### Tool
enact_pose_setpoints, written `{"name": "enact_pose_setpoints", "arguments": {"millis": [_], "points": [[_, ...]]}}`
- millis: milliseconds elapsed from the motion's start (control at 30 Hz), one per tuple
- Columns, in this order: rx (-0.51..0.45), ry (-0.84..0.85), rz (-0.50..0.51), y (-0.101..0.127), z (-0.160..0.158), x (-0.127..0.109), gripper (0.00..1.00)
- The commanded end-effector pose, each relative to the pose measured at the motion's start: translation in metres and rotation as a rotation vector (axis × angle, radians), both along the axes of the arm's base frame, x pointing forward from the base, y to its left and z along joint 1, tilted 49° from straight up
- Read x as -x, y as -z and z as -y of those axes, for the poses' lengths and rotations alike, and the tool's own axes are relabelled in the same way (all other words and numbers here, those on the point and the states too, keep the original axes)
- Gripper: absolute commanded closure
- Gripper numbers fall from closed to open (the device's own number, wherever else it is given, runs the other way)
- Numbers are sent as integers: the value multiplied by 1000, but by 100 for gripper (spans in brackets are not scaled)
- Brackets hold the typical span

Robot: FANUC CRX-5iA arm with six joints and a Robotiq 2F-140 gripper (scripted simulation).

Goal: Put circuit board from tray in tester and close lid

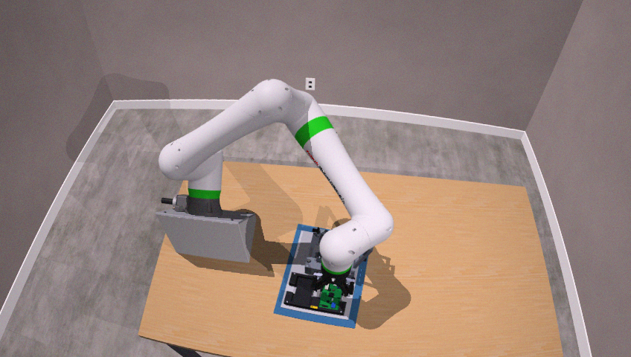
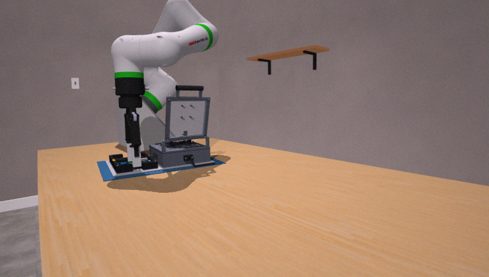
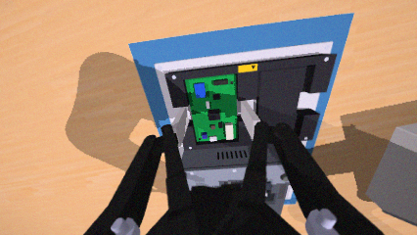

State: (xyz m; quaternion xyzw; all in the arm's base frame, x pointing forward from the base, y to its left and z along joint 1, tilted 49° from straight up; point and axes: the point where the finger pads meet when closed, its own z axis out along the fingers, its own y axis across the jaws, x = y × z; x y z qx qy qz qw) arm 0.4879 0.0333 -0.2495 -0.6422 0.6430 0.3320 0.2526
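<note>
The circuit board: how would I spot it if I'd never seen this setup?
Find the blue mat on the wooden table, under the white arm's tip. On it lies a black tray with two pockets; the circuit board fills one, the only bright green thing there, between the open jaws.

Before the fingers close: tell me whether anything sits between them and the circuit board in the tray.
Nothing visible does. The open gripper straddles the green circuit board, one finger at each long edge by the tray recesses. Only open gaps show between pads and board edges.
</note>
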Motion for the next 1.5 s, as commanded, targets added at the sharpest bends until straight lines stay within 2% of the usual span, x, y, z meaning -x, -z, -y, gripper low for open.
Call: {"name": "enact_pose_setpoints", "arguments": {"millis": [0,1133,1167,1467], "points": [[0,0,0,0,0,0,42],[0,0,0,0,0,0,42],[0,0,0,0,0,0,46],[0,0,0,0,0,0,46]]}}
